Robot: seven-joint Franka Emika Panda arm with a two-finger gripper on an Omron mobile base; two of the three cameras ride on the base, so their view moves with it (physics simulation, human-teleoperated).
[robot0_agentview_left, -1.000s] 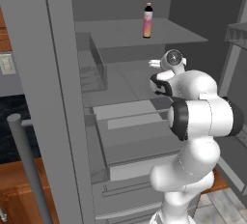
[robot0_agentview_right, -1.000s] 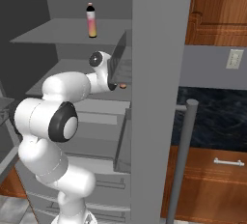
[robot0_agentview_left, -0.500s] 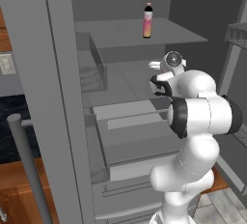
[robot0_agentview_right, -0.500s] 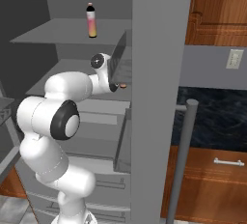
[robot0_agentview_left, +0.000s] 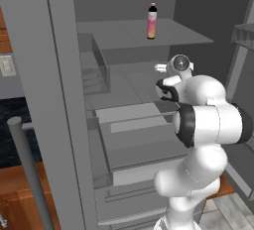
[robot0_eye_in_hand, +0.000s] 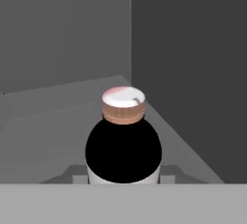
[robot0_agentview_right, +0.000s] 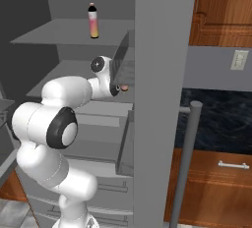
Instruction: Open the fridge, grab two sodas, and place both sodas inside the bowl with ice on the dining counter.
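The fridge point(robot0_agentview_left: 49, 75) stands open, its grey shelves bare to both base views. One soda point(robot0_agentview_left: 152, 22), black-capped with a pink-to-yellow body, stands upright on the top shelf point(robot0_agentview_right: 92, 21). My arm reaches in over the middle shelf. In the hand view the gripper point(robot0_eye_in_hand: 120, 172) is shut on the other soda point(robot0_eye_in_hand: 123, 150), whose black part sits between the fingertips point(robot0_eye_in_hand: 75, 172) while its pinkish cap points up. A pink part of that soda peeks out beside the hand in the right base view. The bowl with ice and the dining counter are out of view.
The open doors point(robot0_agentview_right: 162, 74) flank my arm closely, each with a long handle point(robot0_agentview_right: 189, 148). A door bin point(robot0_agentview_left: 96, 65) juts in at the left. Drawers point(robot0_agentview_left: 139, 144) fill the lower fridge. Wooden wall cabinets point(robot0_agentview_right: 221, 183) with a dark backsplash lie outside.
The jaws have closed around the soda on the middle shelf. The arm has kept nearly the same pose, and the bottle on the top shelf has not moved.
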